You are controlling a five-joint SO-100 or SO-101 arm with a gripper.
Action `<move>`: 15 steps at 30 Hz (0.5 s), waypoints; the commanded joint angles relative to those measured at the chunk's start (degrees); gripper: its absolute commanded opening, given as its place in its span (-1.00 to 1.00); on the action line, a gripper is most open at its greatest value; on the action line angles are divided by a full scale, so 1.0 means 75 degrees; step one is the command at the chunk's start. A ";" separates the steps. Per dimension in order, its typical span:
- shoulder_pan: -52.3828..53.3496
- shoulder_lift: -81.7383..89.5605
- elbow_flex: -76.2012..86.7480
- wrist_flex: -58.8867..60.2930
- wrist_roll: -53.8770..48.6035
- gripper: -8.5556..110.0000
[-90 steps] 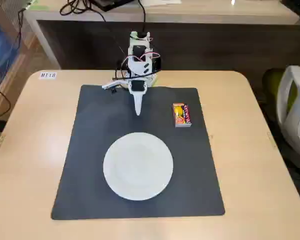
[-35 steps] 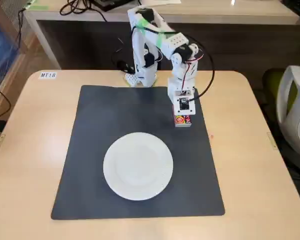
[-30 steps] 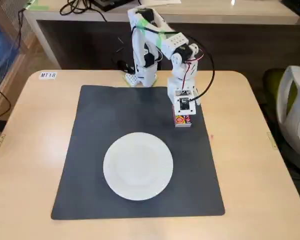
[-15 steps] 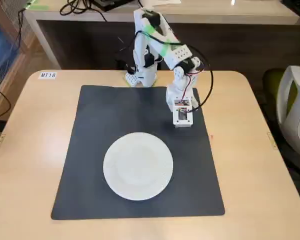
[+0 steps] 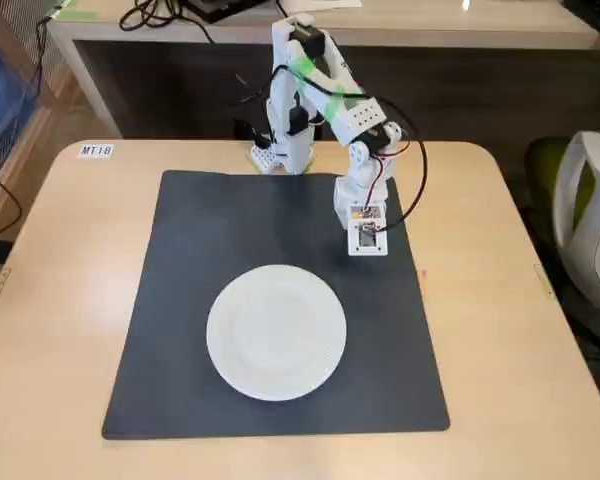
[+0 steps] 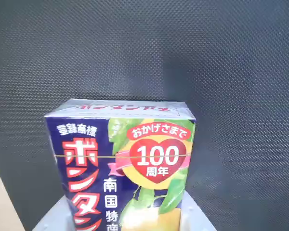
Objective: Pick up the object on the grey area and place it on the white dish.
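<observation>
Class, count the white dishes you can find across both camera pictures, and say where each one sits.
1. The white dish lies on the grey mat in the fixed view, near its front middle. The wrist view shows only the box and mat; no dish there.

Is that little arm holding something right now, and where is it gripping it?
It seems so: the gripper has the small box at its lower end in the wrist view, above the grey mat. The contact itself is hidden.

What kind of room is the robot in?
Probably an office or lab: a light wooden table with a label sticker, a desk with black cables behind, and a white-backed chair.
</observation>
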 commanded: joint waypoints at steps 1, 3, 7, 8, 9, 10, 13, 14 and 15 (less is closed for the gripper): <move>0.0223 0.0340 -0.0434 -0.0141 0.0070 -0.49; 0.0352 0.0398 -0.0633 -0.0082 0.0070 -0.48; 0.0820 0.0363 -0.1266 0.0141 0.0035 -0.47; 0.0996 0.0316 -0.1500 0.0246 0.0035 -0.46; 0.1195 0.0246 -0.1723 0.0352 0.0047 -0.46; 0.1395 0.0176 -0.1934 0.0445 0.0070 -0.45; 0.1980 0.0059 -0.2391 0.0551 0.0234 -0.45; 0.2168 0.0023 -0.2520 0.0574 0.0316 -0.46; 0.2367 -0.0012 -0.2648 0.0598 0.0434 -0.46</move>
